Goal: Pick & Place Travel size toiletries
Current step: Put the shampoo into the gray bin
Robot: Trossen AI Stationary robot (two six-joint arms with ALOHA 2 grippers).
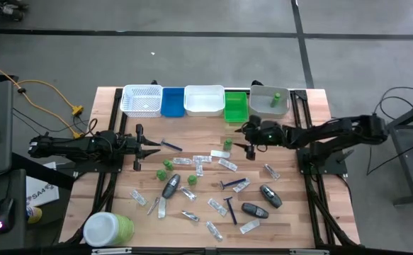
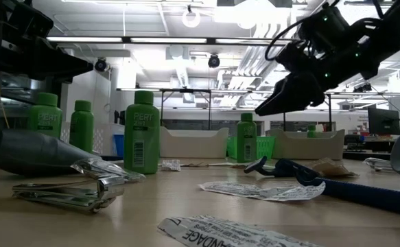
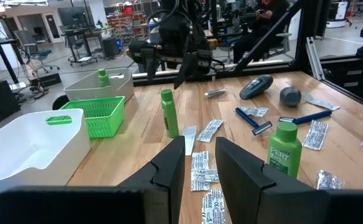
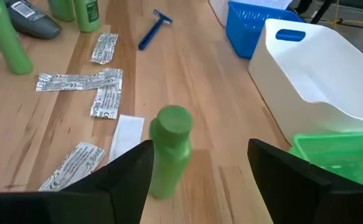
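Note:
Travel size toiletries lie scattered over the wooden table [image 1: 121, 198]: small green bottles, flat sachets [image 1: 227, 163], dark grey oval pieces [image 1: 171, 186] and blue razors [image 1: 231, 210]. My right gripper [image 4: 201, 149] hangs open and empty above the table's far middle. One upright green bottle [image 4: 169, 149] stands on its base just beyond it, close to one finger; I cannot tell if they touch. The same bottle [image 1: 228, 144] shows beside my right gripper [image 1: 248, 145] in the high view. My left gripper [image 3: 200, 149] waits level at the table's left [image 1: 141, 146], its fingers a little apart with nothing between them.
Along the far edge stand a white mesh basket [image 1: 142, 100], a blue tray [image 1: 171, 102], a white tray [image 1: 204, 100], a green basket [image 1: 236, 107] and a grey tray [image 1: 263, 103] with a green bottle [image 1: 278, 98] in it. A big green jar [image 1: 108, 229] stands near left.

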